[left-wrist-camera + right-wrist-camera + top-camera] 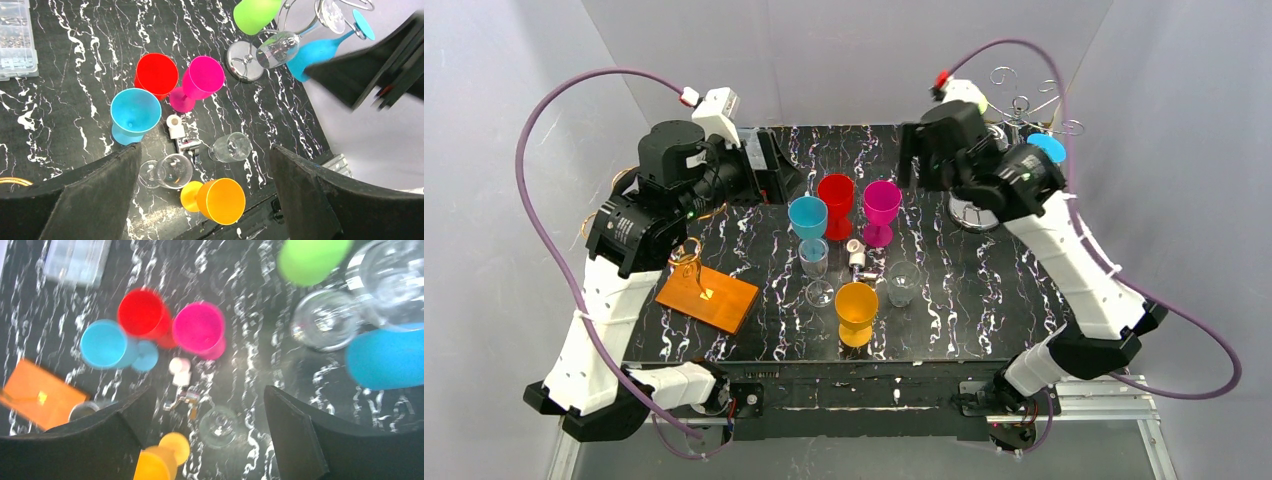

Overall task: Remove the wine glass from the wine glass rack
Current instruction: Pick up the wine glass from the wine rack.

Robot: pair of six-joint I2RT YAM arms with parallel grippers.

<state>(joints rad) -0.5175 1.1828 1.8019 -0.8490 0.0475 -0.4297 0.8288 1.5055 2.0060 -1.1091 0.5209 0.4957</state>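
Observation:
The chrome wire wine glass rack [1024,100] stands at the back right, its round base [243,61] on the table. A green glass [256,15], a clear glass [278,49] and a blue glass [315,52] hang upside down from it. They also show in the right wrist view, green [312,260], clear [325,326], blue [385,359]. My right gripper [914,155] is open and empty, held high just left of the rack [210,435]. My left gripper [769,175] is open and empty, high over the table's back left [205,195].
Standing on the table are a red glass [835,200], a magenta glass [881,208], a light blue glass [808,222], an orange glass [856,310] and two clear glasses [815,265] [903,282]. An orange board [707,297] lies left. A clear parts box [17,37] lies at the back.

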